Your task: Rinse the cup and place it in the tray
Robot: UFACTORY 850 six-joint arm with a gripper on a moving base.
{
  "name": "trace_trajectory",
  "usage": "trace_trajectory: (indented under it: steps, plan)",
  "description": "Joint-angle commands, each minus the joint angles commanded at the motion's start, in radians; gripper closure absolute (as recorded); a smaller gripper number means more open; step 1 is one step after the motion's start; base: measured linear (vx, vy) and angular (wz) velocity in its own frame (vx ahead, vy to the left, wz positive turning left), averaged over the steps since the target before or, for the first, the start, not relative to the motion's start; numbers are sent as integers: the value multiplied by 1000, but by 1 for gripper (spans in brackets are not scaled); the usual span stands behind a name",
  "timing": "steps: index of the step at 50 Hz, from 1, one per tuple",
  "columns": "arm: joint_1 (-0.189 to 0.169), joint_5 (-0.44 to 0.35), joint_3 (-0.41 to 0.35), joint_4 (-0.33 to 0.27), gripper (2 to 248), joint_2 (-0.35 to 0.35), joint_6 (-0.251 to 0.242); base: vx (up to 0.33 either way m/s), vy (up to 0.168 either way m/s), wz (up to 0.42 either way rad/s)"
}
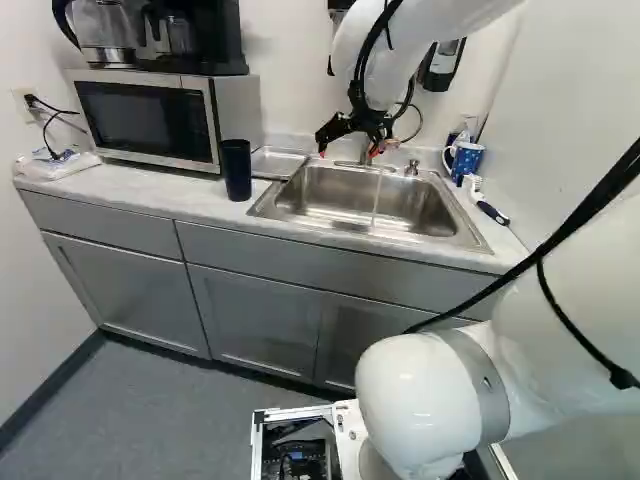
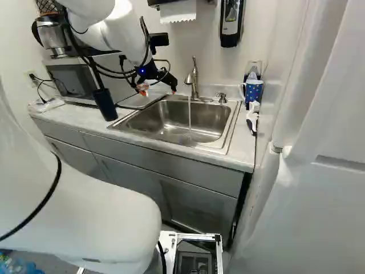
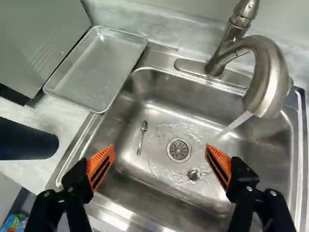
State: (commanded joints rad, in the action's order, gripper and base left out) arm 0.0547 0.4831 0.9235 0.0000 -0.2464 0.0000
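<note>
Over the sink, my gripper hangs with its fingers apart. In the wrist view the gripper is open, with nothing between its orange pads but the sink bottom far below. A dark tall cup stands upright on the counter left of the sink; part of this cup shows beside the gripper in the wrist view. The metal tray lies bare between microwave and sink. Water runs from the faucet into the sink. A blue dotted mug stands right of the sink.
The microwave with coffee makers on top stands left of the tray. A small spoon and a small metal piece lie in the sink. A white-headed brush lies near the mug. The wall bounds the right.
</note>
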Motion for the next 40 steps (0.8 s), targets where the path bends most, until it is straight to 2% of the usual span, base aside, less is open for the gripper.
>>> trace_trajectory:
  steps: [29, 40]
  plan:
    - [112, 73, 22, 0, 3, 26, 0, 0, 0, 0]
    - [154, 75, 33, 0, 3, 38, 0, 0, 0, 0]
